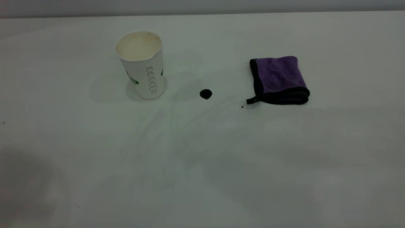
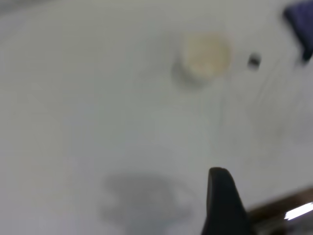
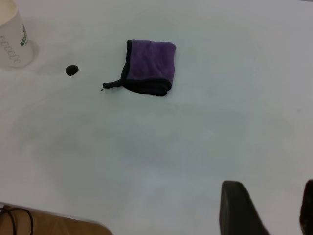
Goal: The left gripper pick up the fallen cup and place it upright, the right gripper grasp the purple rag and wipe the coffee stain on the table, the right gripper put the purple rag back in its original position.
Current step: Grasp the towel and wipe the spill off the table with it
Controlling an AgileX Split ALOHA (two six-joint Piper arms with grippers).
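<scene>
Currently, the cup (image 1: 141, 65) stands upright on the table (image 1: 202, 164), mouth up, its cream inside visible and a green band on its wall. Just beside its base lies the coffee stain (image 1: 205, 94), a small round dark blob, apart from the cup. Farther along lies the purple rag (image 1: 279, 79), folded flat, its black loop tab pointing toward the stain; a tiny dark speck (image 1: 242, 107) sits just off the tab.

Neither arm appears in the exterior view. Left wrist view: a single dark finger of the left gripper (image 2: 222, 203) shows, raised over bare table; whether its jaws are apart or together cannot be told. The cup (image 2: 204, 56) lies well ahead of this gripper, seen from above, with the stain (image 2: 254, 60) just beyond and a corner of the rag (image 2: 299, 22) at the frame's edge.

Right wrist view: the right gripper (image 3: 271, 210) has its two fingers spread with bare table between them, holding nothing. The rag (image 3: 148, 67) lies well ahead of it, the stain (image 3: 72, 70) and the cup (image 3: 14, 39) farther off to that side
</scene>
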